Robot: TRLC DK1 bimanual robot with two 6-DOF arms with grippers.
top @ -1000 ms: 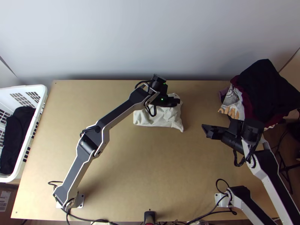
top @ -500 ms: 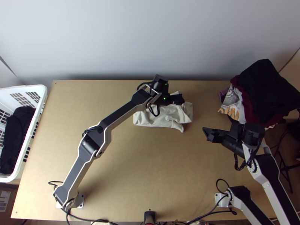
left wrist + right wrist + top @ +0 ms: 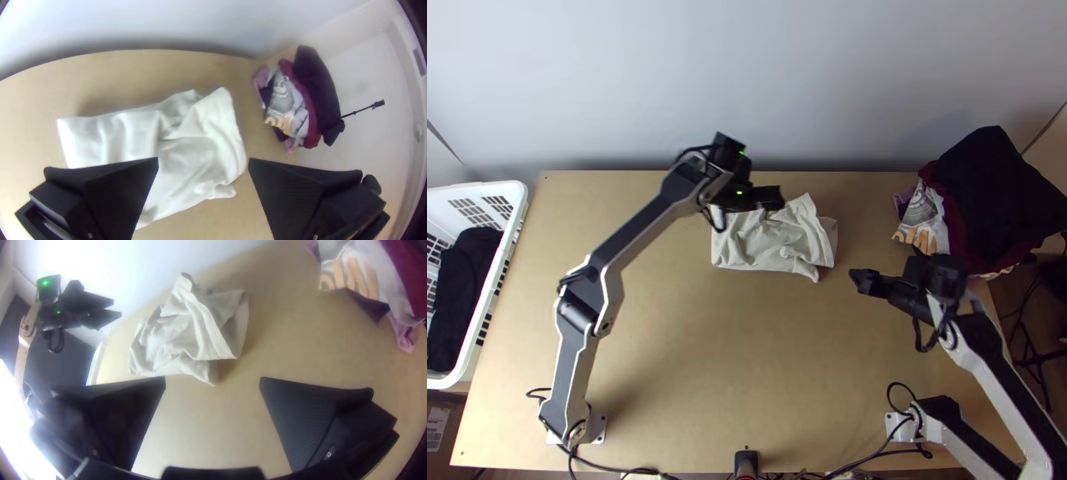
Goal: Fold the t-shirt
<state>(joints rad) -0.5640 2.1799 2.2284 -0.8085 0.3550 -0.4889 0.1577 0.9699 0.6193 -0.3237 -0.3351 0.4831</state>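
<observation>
In the top view, my left gripper [image 3: 777, 198] is over the back edge of the cream-white t-shirt [image 3: 771, 244], which lies loosely folded and wrinkled near the table's back. The left wrist view has that gripper [image 3: 203, 164] open, its fingers wide apart above the cloth [image 3: 191, 146]. To the right of the shirt my right gripper [image 3: 859, 280] stands apart from it. Seen in the right wrist view, this gripper [image 3: 212, 382] is open with bare table between its fingers, and the shirt [image 3: 187, 329] shows a raised, bunched edge.
A pile of dark, maroon and printed clothes [image 3: 995, 192] lies at the table's back right corner. On the left stands a white basket [image 3: 511, 200] with black cloth [image 3: 463, 280] inside. Bare wood [image 3: 739, 352] stretches in front of the shirt.
The left gripper has let go of the shirt and moved left and back. The shirt's right part now lies flopped over to the right. My right gripper has moved slightly down.
</observation>
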